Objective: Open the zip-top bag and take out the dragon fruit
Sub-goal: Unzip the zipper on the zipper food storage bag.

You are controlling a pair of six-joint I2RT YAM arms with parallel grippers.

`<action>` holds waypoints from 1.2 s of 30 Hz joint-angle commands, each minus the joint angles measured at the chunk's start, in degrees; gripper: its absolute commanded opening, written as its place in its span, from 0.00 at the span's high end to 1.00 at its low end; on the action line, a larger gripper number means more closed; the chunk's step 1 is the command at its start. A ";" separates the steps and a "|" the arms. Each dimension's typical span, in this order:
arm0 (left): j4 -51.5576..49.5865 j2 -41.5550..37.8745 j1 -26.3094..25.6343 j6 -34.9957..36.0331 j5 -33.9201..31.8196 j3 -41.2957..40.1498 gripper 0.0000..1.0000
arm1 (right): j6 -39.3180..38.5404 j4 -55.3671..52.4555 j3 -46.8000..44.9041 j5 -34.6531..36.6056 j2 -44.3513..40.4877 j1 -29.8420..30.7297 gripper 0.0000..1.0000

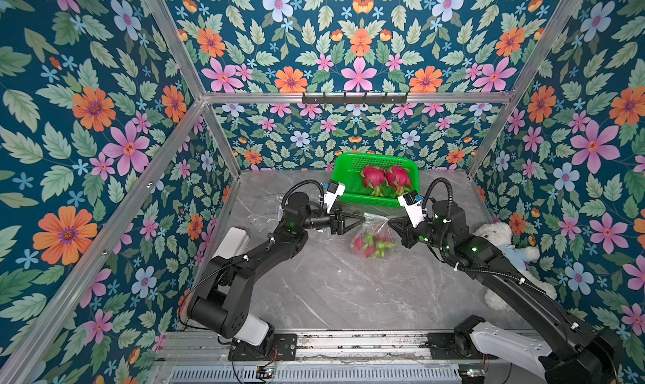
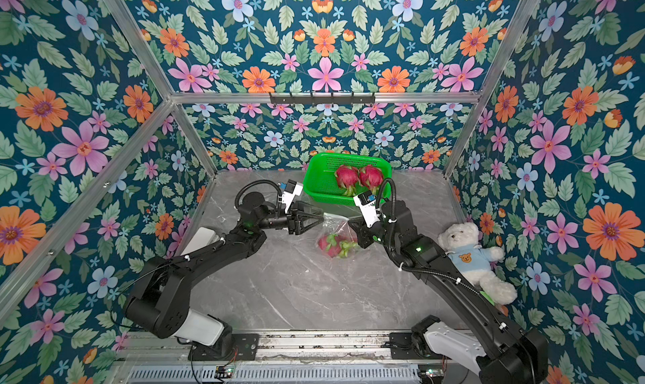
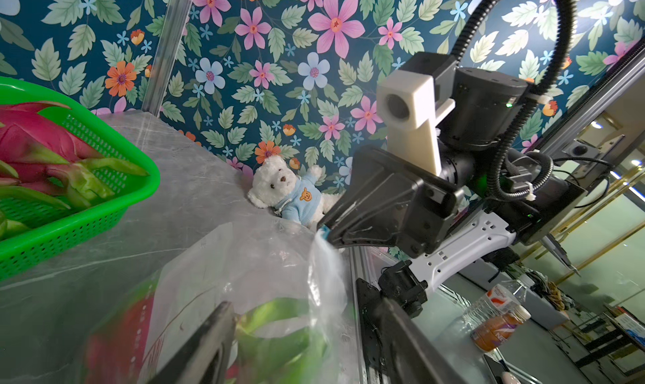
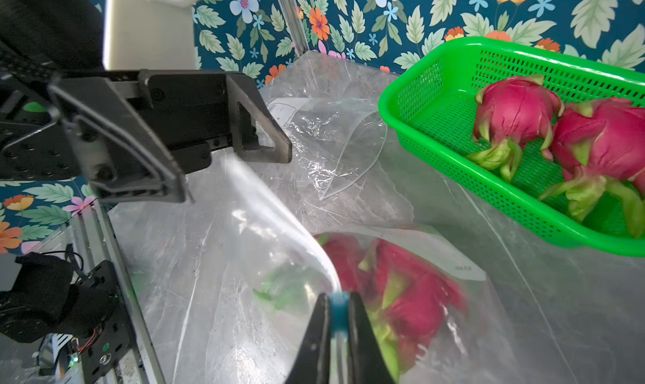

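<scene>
The grey marble table (image 1: 331,295) carries a green basket (image 1: 370,160) at its far edge, and two dragon fruits (image 1: 372,178) lie side by side in it, already out. Nearer the robot, at mid-table between the two arms, is the clear zip-top bag (image 1: 374,227). Its body appears to rest on the table while its top is held up. Pink skin and green scales of the bagged dragon fruit (image 1: 363,244) show through the film. There are probably two fruits, though blur and plastic leave the count uncertain. The bag's top rim runs crosswise from one arm toward the other. The right gripper (image 4: 338,316) is pinched together on the blue zip strip at one end of that rim. From there a white lip curves up toward the left gripper (image 4: 237,176), whose jaws stand wide apart with the lip just beside or between them. Whether a finger touches the film cannot be told. In the left wrist view its fingers (image 3: 209,344) straddle the bag, with green scales showing between them. So the fruit lies below the rim and toward the robot from both sets of jaws, down inside the sack. The arms are about equally near, but only the left is free. The reach into the mouth therefore likely falls to it, going downward along the bag's length.
</scene>
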 commanded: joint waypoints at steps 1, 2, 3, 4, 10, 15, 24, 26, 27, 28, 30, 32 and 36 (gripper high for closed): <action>2.31 -0.37 -0.05 0.79 2.31 0.11 0.25 | -0.65 2.47 1.10 1.80 0.98 0.05 0.94; 2.28 -0.19 -0.05 0.86 2.74 0.30 0.23 | -0.69 2.45 1.52 2.23 1.35 0.06 0.94; 2.41 0.01 -0.06 0.87 3.29 0.59 0.22 | -0.69 2.44 1.88 2.37 1.67 0.06 0.94; 2.45 0.29 -0.05 0.87 3.58 0.76 0.22 | -0.65 2.66 2.16 2.24 1.87 0.06 0.94; 0.85 4.50 -1.71 1.70 3.50 3.91 0.22 | -0.78 4.63 2.98 0.12 2.51 0.06 0.94; 0.48 8.12 -4.56 1.93 4.62 8.12 1.00 | -1.39 4.14 3.42 -0.32 2.66 0.01 0.94; 1.98 3.59 -1.05 4.28 -4.50 5.04 1.00 | -1.49 2.36 1.69 -1.36 -0.08 0.06 0.94; 2.23 3.34 -0.11 3.95 -4.93 5.59 1.00 | -1.41 2.01 1.06 -2.04 -0.33 0.02 0.94; 2.00 3.19 0.17 3.99 -5.08 6.01 1.00 | -1.20 1.88 0.68 -2.41 -0.59 0.01 0.94; 1.68 3.09 0.38 4.16 -5.23 6.26 1.00 | -1.05 1.70 0.38 -2.64 -0.77 0.05 0.94; 0.78 3.08 0.48 4.91 -5.50 6.64 1.00 | -0.49 1.84 -0.65 -2.73 -1.43 0.05 0.93; -0.33 3.20 0.48 5.48 -6.10 6.72 1.00 | -0.19 2.00 -1.47 -2.82 -2.14 0.05 0.93; -0.80 3.39 0.48 5.71 -6.64 6.03 1.00 | 0.27 1.41 -2.41 -2.73 -3.26 0.06 0.91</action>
